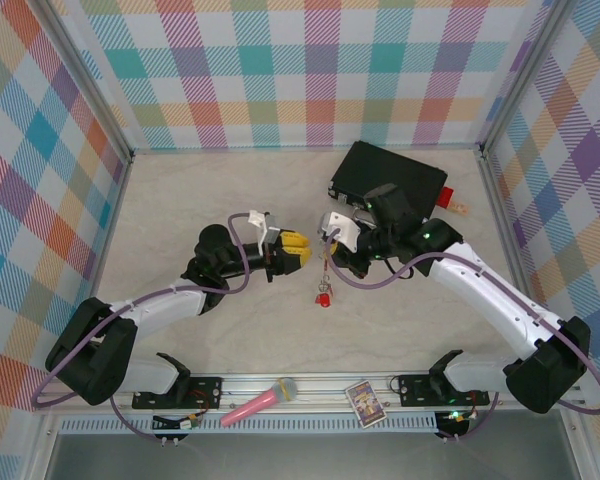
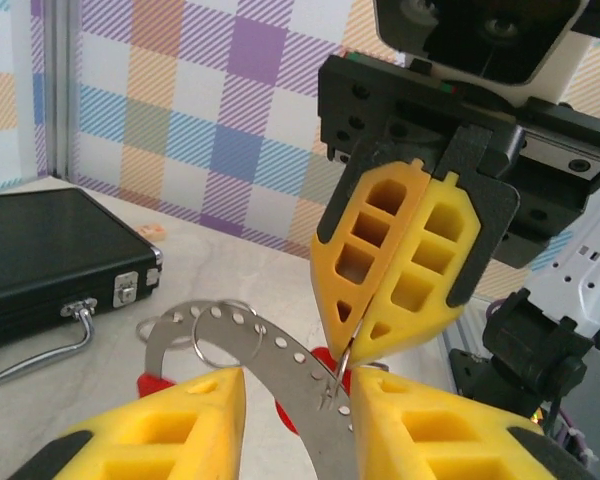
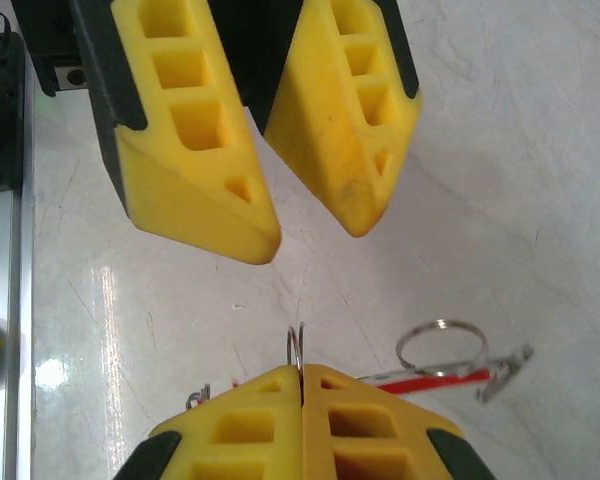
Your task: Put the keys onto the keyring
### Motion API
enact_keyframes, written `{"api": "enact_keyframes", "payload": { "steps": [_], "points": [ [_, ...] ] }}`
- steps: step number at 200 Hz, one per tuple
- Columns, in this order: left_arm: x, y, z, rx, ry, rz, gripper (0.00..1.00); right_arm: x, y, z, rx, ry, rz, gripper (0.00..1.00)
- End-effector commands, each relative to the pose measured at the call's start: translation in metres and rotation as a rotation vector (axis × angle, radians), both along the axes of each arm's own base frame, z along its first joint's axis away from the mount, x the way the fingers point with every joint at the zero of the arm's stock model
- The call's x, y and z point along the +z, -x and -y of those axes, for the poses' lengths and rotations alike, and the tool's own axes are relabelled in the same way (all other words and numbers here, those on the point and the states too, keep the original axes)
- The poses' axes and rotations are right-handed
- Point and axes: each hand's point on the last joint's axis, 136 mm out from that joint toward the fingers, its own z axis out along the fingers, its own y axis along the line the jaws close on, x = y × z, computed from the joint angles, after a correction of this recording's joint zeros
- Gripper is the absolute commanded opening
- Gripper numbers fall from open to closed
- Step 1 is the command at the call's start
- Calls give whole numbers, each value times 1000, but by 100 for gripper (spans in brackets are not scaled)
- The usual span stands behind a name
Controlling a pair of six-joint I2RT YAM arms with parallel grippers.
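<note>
Right pincer (image 3: 302,372) clamps wire loop (image 3: 295,345); left pincer (image 3: 312,235) gapes.

Keyring (image 3: 295,345) seemingly bright bare metal; claw fingers (image 3: 195,150) matt plastic; tabletop (image 3: 540,200) glossy, smooth.

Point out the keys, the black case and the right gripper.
keys (image 1: 324,296), top view, red cluster.
black case (image 1: 385,180), top view, lid centre.
right gripper (image 3: 301,380), right wrist view, between its shut fingertips, on a wire ring (image 3: 297,345).
</note>
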Motion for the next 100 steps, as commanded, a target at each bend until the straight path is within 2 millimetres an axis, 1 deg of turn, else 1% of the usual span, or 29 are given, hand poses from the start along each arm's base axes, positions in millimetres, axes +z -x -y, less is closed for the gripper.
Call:
{"api": "enact_keyframes", "payload": {
  "steps": [1,41,74,100],
  "points": [
    [4,6,0,-46,-12,47,37,17,3,-5,48,-17,54,0],
    [4,5,7,-72,-2,36,37,16,7,-9,66,-37,38,0],
    [3,6,13,-99,0,27,36,20,10,-14,78,-57,35,0],
    [5,8,16,-119,9,26,35,20,10,-15,80,-57,32,0]
  ]
}}
